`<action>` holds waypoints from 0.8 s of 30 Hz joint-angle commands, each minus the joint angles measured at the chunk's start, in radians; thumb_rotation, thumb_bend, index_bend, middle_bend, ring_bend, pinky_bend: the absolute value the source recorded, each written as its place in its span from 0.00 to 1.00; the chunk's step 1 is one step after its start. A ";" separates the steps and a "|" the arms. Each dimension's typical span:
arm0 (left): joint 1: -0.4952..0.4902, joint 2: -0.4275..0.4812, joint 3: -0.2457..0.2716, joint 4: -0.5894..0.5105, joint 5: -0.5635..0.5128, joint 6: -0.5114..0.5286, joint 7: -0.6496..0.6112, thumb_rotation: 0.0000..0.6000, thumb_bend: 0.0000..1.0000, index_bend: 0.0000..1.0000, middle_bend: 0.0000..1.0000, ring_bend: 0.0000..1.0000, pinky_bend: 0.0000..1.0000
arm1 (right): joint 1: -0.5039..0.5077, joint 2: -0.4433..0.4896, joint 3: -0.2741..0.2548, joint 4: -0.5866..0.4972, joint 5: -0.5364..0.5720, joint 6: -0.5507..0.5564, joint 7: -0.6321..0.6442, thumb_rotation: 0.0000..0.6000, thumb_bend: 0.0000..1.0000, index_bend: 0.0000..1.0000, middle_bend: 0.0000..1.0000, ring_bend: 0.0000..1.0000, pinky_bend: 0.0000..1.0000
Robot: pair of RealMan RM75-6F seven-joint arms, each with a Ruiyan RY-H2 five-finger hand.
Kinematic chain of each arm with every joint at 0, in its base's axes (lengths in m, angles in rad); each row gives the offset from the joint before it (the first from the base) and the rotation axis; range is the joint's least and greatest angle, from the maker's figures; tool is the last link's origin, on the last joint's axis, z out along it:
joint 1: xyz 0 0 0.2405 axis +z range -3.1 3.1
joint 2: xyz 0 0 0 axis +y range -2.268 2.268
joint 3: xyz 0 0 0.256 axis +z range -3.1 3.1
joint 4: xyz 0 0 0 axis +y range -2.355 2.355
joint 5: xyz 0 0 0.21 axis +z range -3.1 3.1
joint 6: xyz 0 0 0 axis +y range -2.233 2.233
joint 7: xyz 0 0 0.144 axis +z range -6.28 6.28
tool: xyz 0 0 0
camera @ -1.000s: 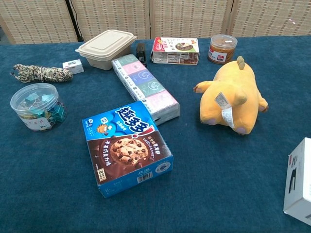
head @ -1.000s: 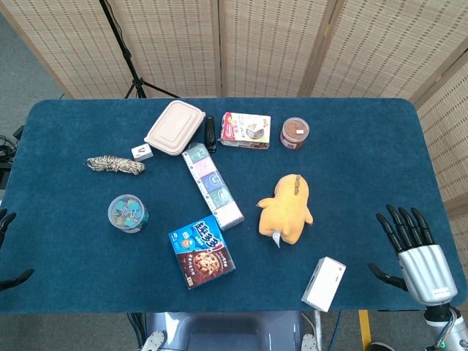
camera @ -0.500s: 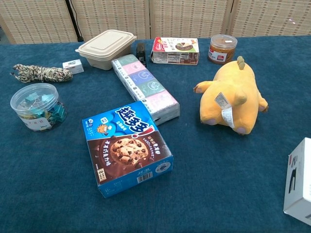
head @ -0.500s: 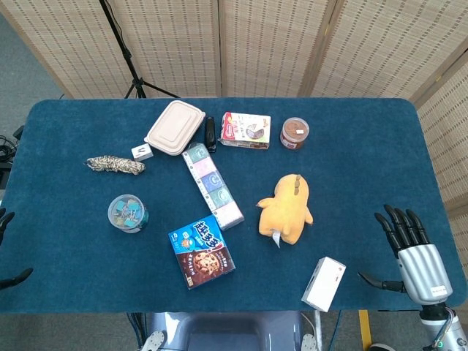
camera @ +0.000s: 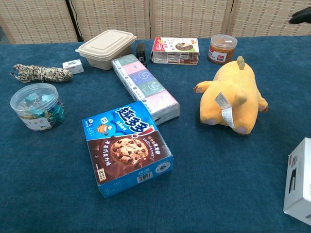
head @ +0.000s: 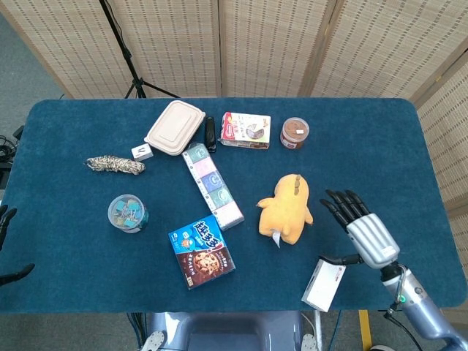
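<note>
White rectangular cardboard box (head: 324,284), lying flat on the blue felt table (head: 73,256) at its near edge, right of centre. In the chest view only its left part shows at the frame's lower right corner. Its broad top face is plain white. One side face carries a dark printed stripe and a small red mark, and the edges look crisp and undented.

The right hand (head: 363,235) hovers just beyond the box with the fingers (head: 342,205) spread wide, holding nothing. The thumb reaches out toward the box's far end, and whether it touches cannot be told. The fingertips point toward the yellow plush toy (head: 287,208), which lies near the box but apart from it.

A sound grip would probably set the thumb on one long side and the fingers on the other, taken across the narrow width. The box sits so close to the table edge that a sideways nudge could tip it off, so the hand should come down squarely.

Of the left hand (head: 9,248) only dark fingertips show at the frame's left border, spread apart, and it is open and empty.
</note>
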 commanded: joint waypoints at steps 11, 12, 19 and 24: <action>-0.025 -0.017 -0.024 0.004 -0.058 -0.043 0.035 1.00 0.00 0.00 0.00 0.00 0.00 | 0.220 -0.179 0.009 0.195 -0.041 -0.185 0.131 0.00 0.00 0.00 0.00 0.00 0.00; -0.025 -0.017 -0.025 0.003 -0.060 -0.042 0.035 1.00 0.00 0.00 0.00 0.00 0.00 | 0.236 -0.195 0.011 0.220 -0.043 -0.187 0.146 0.00 0.00 0.00 0.00 0.00 0.00; -0.032 0.004 -0.041 -0.027 -0.073 -0.040 0.034 1.00 0.00 0.00 0.00 0.00 0.00 | 0.306 -0.251 0.015 0.344 -0.041 -0.195 0.236 0.00 0.00 0.00 0.00 0.00 0.00; -0.044 0.030 -0.056 -0.068 -0.082 -0.049 0.026 1.00 0.00 0.00 0.00 0.00 0.00 | 0.339 -0.291 0.002 0.430 -0.040 -0.188 0.303 0.00 0.00 0.00 0.00 0.00 0.00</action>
